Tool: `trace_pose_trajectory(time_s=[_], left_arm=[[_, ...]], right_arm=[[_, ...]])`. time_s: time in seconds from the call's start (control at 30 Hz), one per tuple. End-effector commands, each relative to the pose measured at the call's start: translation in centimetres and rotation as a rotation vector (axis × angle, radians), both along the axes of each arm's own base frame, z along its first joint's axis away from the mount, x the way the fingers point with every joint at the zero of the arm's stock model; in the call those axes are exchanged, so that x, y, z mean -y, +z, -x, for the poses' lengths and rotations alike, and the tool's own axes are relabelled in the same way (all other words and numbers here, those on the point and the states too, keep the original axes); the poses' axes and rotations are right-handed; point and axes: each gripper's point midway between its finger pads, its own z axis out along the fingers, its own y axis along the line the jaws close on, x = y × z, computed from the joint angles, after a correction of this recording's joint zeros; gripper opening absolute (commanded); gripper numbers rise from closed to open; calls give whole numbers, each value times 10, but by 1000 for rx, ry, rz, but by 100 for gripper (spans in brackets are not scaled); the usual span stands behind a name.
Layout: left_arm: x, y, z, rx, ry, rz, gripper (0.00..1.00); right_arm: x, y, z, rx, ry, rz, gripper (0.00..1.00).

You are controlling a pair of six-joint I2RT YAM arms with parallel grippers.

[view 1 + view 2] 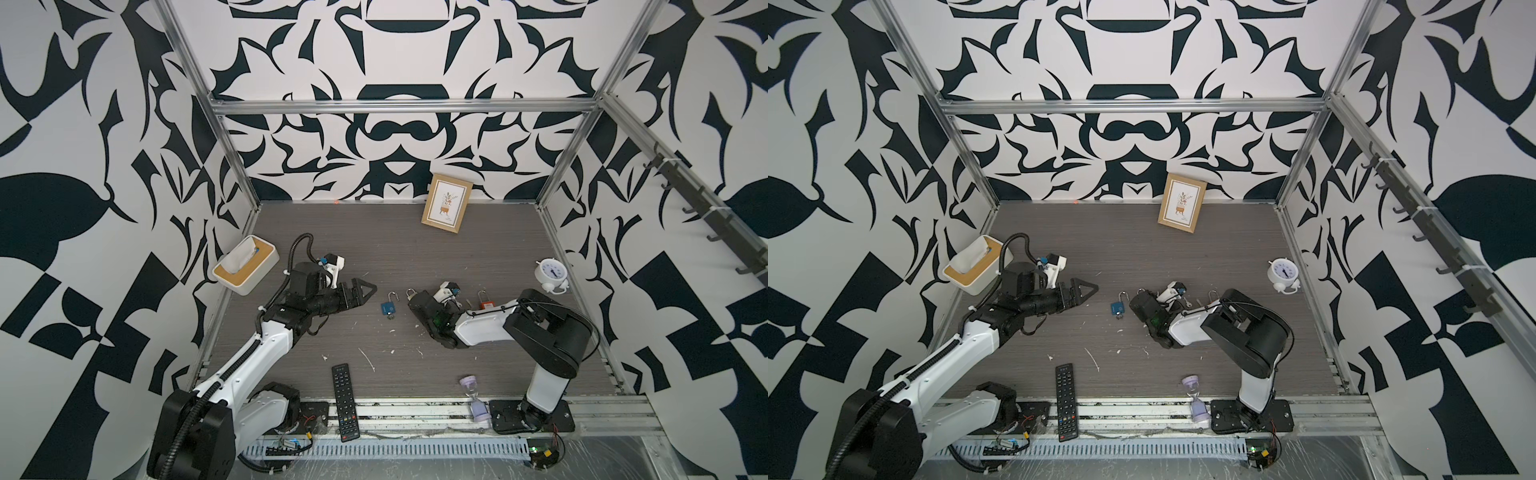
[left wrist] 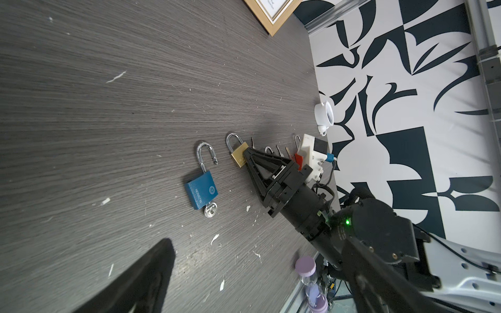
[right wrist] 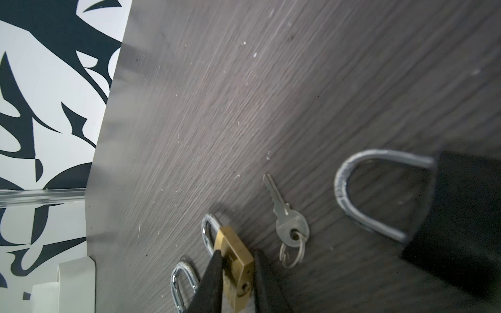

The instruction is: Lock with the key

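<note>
Room: b/w walls (image 1: 83, 208) w/ big swirly shapes, shiny metal frame (image 1: 399, 107) round it. Desk (image 1: 374, 241) is grey wood w/ little white flecks & scratches.

L arm (image 1: 249, 353) comes from the front left corner & stretches long & low to the middle. R arm (image 1: 540, 332) stands at the front right, bends at the top, then reaches down & left.

L pincer (image 1: 371, 289) is wide apart, nothing in it, pointing at the blue padlock (image 1: 388, 307). R pincer (image 3: 237, 253) is narrow, one finger each side of the brass padlock (image 3: 238, 273); can't tell if it squeezes.

Blue padlock lies flat on the desk btw both pincers, loop open, key (image 2: 210, 210) in its bottom. A loose key (image 3: 282, 214) lies just beside the brass one.
</note>
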Motion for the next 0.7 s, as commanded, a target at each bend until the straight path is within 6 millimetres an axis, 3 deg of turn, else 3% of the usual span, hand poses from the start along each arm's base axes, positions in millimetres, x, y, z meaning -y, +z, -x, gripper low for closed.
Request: trace_pose_trajectory(time_s=[0.0, 0.07, 0.13, 0.37, 0.57, 0.67], left_arm=[[-2, -5, 2, 5, -8, -10, 100], [-1, -9, 2, -5, -10, -14, 100], [-1, -11, 2, -12, -11, -16, 100], [-6, -7, 3, 6, 20, -25, 100], [-16, 5, 8, 35, 63, -43, 99], [-25, 7, 12, 52, 105, -54, 99]], right_arm=[[0, -10, 9, -39, 26, 24, 28], [3, -7, 9, -43, 23, 38, 37], [4, -3, 10, -37, 28, 46, 40], [8, 26, 18, -1, 110, 87, 41], [-6, 77, 36, 90, 479, 319, 62], [-10, 98, 46, 61, 643, 445, 63]])
